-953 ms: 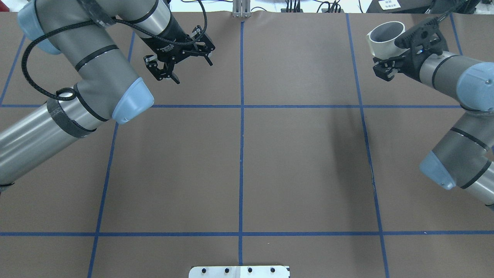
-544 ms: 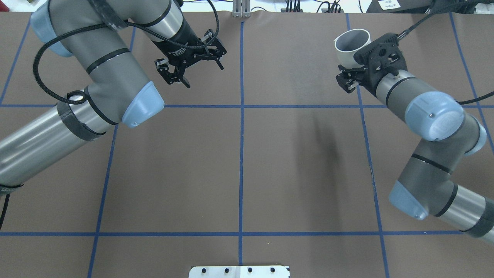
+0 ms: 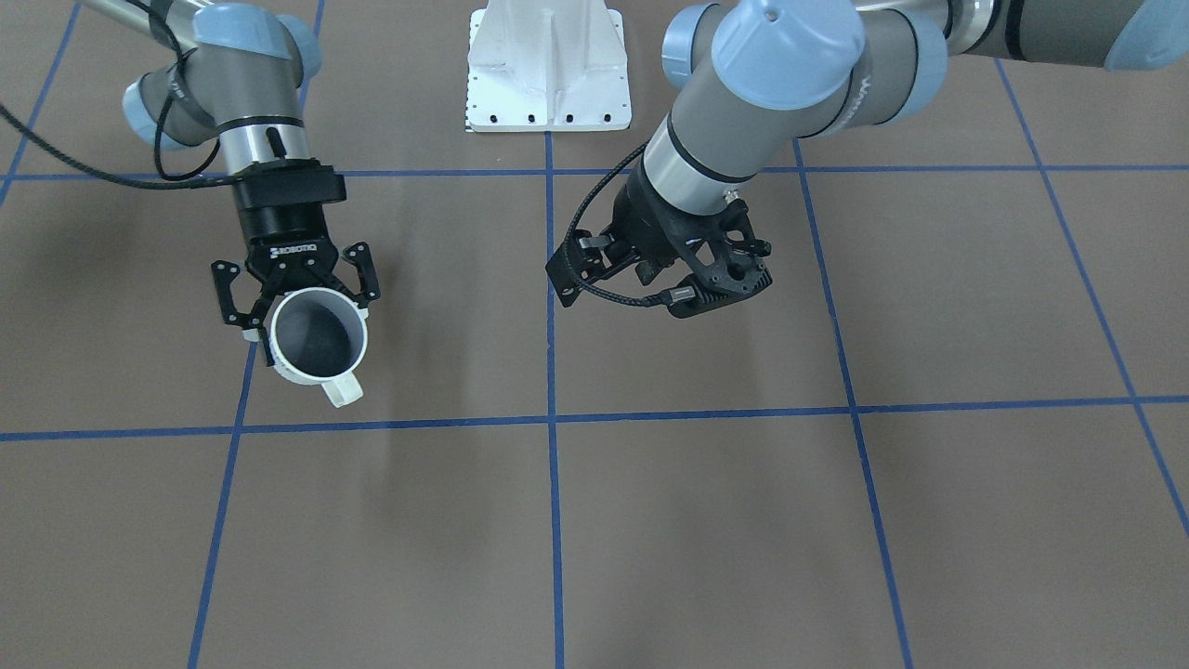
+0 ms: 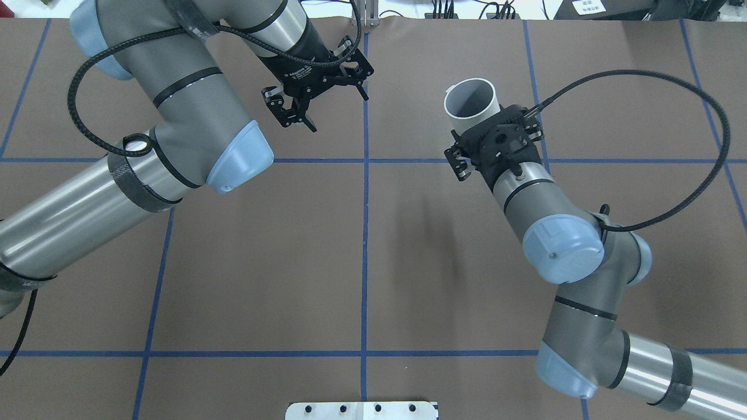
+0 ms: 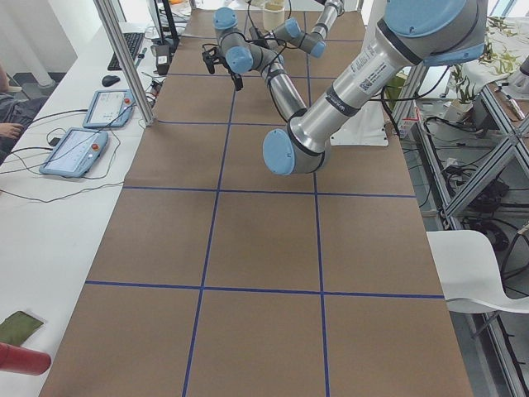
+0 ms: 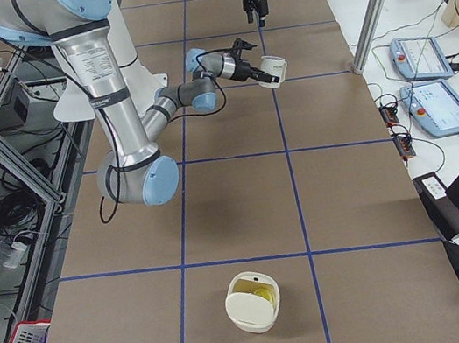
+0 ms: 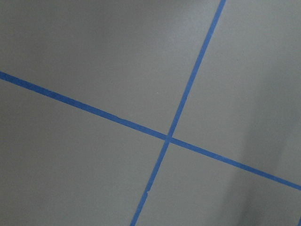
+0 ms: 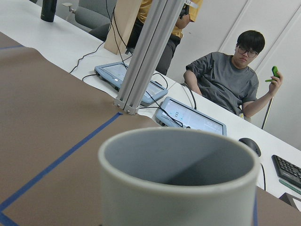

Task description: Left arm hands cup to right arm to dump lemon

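We see the slim grey right arm's black ROBOTIQ gripper (image 3: pixel 299 295) clamped on both sides of the small white mug (image 3: pixel 319 339). That's left of centre in the front view, up off the brown paper table (image 3: pixel 743 511), with the handle pointing at the bottom edge. The bulky left arm's black left gripper (image 4: pixel 299 119) is at upper middle overhead, fingers spread, gripping nothing. In the right-side view, a yellow-green lemon piece (image 6: pixel 255 288) sits in a white rounded bowl (image 6: pixel 251 319) near the bottom.

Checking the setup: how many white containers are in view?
2: the cup in the right gripper; a white bowl on the table at the robot's right end.
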Motion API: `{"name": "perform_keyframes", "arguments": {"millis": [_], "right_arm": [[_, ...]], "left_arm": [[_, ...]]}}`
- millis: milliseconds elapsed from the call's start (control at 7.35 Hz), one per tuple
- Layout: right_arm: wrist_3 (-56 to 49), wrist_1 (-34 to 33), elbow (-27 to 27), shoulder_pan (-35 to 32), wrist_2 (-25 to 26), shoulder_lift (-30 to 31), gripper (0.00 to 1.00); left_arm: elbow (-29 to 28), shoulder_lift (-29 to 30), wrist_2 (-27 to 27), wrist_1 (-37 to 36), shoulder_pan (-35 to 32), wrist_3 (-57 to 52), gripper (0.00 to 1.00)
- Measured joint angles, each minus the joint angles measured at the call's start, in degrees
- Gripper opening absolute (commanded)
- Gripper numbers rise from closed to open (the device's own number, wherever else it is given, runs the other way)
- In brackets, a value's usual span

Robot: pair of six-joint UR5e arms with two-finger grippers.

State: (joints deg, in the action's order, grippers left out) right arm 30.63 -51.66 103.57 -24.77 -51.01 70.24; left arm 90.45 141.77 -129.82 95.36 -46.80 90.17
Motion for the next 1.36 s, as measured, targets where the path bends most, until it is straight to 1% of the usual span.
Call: {"name": "perform_keyframes", "arguments": {"millis": [272, 544, 1089, 1225, 1361], "right_arm": [[0.1, -2.3, -0.2, 2.7, 3.9, -2.2, 0.16], [0.1, -3.0, -0.3, 4.1, 5.8, -2.8, 0.16], [0.1, -3.5, -0.7, 4.7, 6.2, -3.7, 0.16], [0.1, -3.5, -0.9, 4.7, 6.2, -3.9, 0.16], [0.1, -3.5, -1.0, 4.7, 6.2, -4.0, 0.16]], "left_arm": [[-0.1, 0.6, -0.1, 0.4, 0.1, 1.0, 1.00], [-1.0, 0.8, -0.1, 3.0, 0.7, 1.5, 1.00], [-5.1, 1.7, -0.1, 12.6, 2.9, 4.4, 1.00], [-5.5, 1.8, -0.1, 13.6, 3.5, 4.6, 0.99], [-5.6, 1.9, -0.1, 14.3, 4.1, 4.7, 0.94]]}}
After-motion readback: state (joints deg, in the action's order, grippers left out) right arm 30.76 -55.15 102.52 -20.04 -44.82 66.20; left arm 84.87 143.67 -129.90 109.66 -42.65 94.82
